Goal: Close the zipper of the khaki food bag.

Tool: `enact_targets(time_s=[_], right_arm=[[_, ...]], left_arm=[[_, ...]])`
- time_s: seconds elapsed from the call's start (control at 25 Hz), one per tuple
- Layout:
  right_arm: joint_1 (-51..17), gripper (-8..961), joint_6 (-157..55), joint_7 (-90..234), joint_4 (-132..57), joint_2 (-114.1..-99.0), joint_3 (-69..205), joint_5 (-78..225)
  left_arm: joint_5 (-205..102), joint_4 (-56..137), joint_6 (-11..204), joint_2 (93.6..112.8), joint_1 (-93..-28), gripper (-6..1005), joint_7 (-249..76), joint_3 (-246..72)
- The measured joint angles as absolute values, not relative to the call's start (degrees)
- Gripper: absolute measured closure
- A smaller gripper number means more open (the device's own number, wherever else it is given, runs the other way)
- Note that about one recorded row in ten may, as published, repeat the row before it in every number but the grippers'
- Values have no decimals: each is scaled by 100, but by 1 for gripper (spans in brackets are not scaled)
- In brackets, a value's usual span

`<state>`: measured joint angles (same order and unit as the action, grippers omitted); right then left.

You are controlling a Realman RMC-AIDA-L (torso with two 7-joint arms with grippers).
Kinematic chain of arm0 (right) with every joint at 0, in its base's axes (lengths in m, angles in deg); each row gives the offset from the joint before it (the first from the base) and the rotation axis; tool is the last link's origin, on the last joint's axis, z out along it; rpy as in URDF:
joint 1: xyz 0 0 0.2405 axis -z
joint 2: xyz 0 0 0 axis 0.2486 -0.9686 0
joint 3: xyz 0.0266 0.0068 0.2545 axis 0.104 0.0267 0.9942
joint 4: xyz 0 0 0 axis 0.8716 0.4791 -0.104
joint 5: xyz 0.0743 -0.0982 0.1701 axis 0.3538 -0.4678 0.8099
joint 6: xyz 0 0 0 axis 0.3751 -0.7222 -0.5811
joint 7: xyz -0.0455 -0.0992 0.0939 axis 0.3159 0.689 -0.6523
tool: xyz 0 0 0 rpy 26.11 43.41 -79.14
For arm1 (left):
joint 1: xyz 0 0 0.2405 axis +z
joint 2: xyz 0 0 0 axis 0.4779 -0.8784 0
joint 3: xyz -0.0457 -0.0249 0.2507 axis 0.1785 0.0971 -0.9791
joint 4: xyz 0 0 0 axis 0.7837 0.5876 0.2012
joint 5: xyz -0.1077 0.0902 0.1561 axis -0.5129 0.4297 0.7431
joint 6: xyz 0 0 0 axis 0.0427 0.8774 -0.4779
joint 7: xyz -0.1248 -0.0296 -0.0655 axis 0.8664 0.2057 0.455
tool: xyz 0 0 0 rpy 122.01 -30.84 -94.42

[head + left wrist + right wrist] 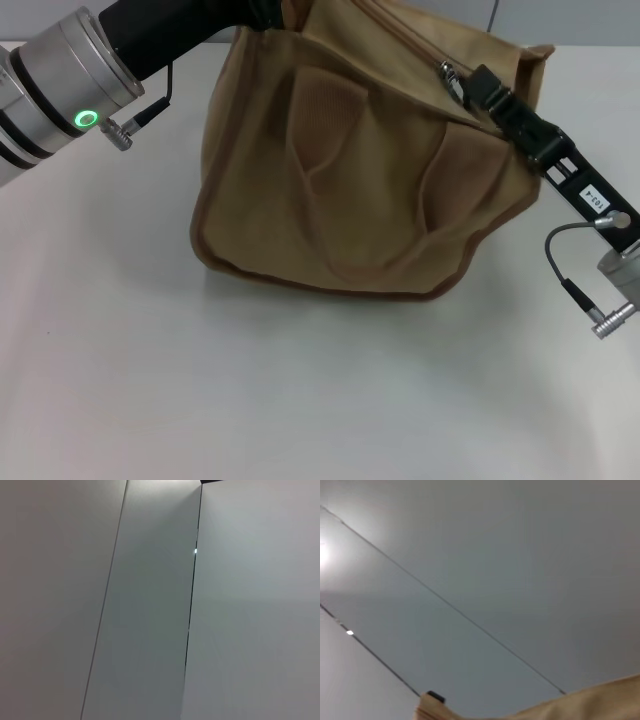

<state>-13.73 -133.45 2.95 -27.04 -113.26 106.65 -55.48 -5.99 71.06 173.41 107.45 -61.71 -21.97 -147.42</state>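
Tan canvas fills the upper middle of the head view: the khaki food bag (pixel 350 170) stands on the white table (pixel 200 390), its darker brown piping running along the bottom edge and corners. On the side facing us we see a brownish handle loop and its patch lying flat against the panel.

Across the bag's top panel, toward the upper right of the frame, runs the zipper (pixel 415 40), and its small silver pull tab (pixel 452 75) sits near the right end of the top.

Our right gripper (pixel 478 88) reaches in from the lower right of the frame, its black fingers right at the pull tab. They are still part open, not pinched together around it. On the black link behind the fingers we see a small white label with dark characters; it seems to read "102-4", but we cannot read it with confidence.

Our left arm comes in from the upper left of the frame, a green ring light glowing on its silver wrist. Its gripper goes out of sight at the bag's upper left corner, so we cannot tell how its fingers stand.

Our left wrist view shows only pale wall panels with seams. Our right wrist view shows similar panels, with a strip of the bag's tan fabric (pixel 590 705) at the lower edge.
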Motion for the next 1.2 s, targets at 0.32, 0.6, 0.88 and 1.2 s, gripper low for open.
enact_targets(time_s=[0.32,0.6,0.88,1.2], right_arm=[[-1514,364,-13266,238,-2744,-11321,10661,-5677],[-1506,370,-13048,176,-2758,-11319,10662,-5681],[-1498,391,-12992,170,-2771,-11318,10661,-5744],[-1553,418,-12919,170,-2771,-11319,10651,-5855]], left_arm=[[-598,7104,17335,10745,-6170,956,-2200,-14742],[-598,7125,17335,10745,-6173,955,-2200,-14743],[-598,7123,17334,10745,-6208,955,-2200,-14732],[-598,7142,17346,10745,-6237,954,-2200,-14733]])
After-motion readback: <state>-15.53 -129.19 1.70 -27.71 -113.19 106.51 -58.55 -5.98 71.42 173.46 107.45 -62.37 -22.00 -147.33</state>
